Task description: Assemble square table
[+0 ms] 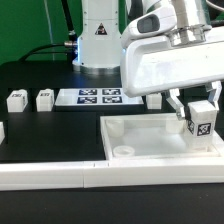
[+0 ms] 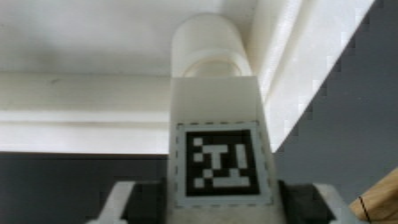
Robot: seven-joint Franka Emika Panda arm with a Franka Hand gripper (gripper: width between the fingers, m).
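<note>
One leg (image 1: 200, 122) clamped in gripper (image 1: 198, 116), standing in tabletop's corner socket near exterior view's right rim. You are at leg-fitting step (corner socket beneath). Next: open gripper, let go of leg.

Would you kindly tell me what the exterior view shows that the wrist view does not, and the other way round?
Only the exterior view shows the marker board, a loose leg, and a second loose leg. Only the wrist view shows the held leg close up. Both show the end effector shut on the held leg.
</note>
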